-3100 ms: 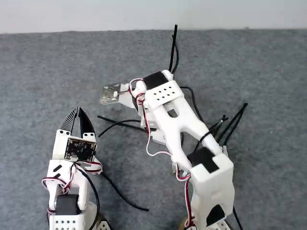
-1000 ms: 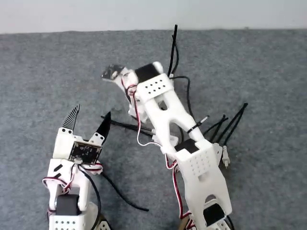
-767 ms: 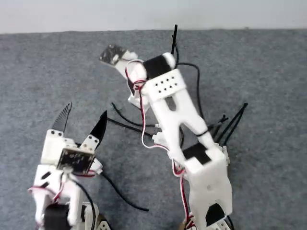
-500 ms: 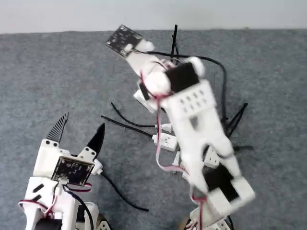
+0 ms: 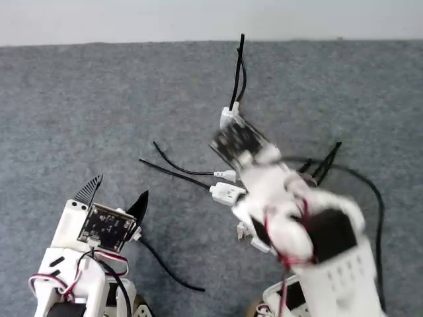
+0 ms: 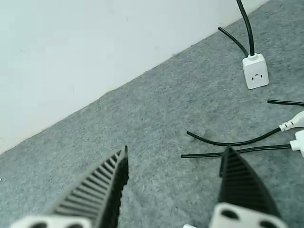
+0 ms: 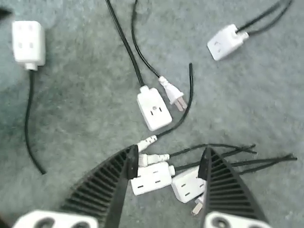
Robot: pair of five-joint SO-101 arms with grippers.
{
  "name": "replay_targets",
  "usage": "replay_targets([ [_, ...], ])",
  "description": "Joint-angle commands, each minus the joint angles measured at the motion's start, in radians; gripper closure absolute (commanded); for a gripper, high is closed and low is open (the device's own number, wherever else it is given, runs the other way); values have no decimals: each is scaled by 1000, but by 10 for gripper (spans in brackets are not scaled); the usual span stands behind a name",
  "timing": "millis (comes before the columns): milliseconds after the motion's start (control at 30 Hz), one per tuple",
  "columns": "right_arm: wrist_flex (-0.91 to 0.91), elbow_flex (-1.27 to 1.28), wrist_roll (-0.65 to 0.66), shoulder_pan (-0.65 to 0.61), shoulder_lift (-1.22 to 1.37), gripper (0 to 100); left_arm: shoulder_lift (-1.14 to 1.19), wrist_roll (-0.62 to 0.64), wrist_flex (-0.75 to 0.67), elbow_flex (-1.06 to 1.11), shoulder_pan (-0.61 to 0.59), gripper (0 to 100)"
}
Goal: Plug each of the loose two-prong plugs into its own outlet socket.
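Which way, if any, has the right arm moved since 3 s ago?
Yes. In the high view the right arm has pulled back toward its base: its wrist, earlier about level with the far white socket, now sits on that socket's near side.

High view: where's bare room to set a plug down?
Bare carpet lies between the wall and the left gripper, left of the cords. The far-right corner is free too. It is crowded at the middle sockets and plug.

Rough, matt grey carpet (image 7: 71, 95) lies under the smooth white plastic middle outlet socket (image 7: 153, 112), with smooth black cords (image 7: 124, 42) and a white plastic plug (image 7: 170, 95) bearing 2 metal prongs (image 7: 179, 104) just beside it.
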Motion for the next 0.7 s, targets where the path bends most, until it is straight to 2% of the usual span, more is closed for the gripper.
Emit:
replay_targets([
  [0, -124, 311, 52, 74, -314, 786, -17, 0, 5, -27, -3, 705],
  [167, -205, 539, 150, 188, -567, 786, -17, -5, 0, -1, -3, 705],
  [333, -272, 723, 157, 282, -751, 789, -17, -2, -12, 18, -3, 705],
  [533, -277, 893, 157, 292, -932, 789, -17, 0, -58, 85, -3, 705],
  [667, -282, 927, 157, 286, -929, 789, -15, 6, -83, 119, -3, 705],
])
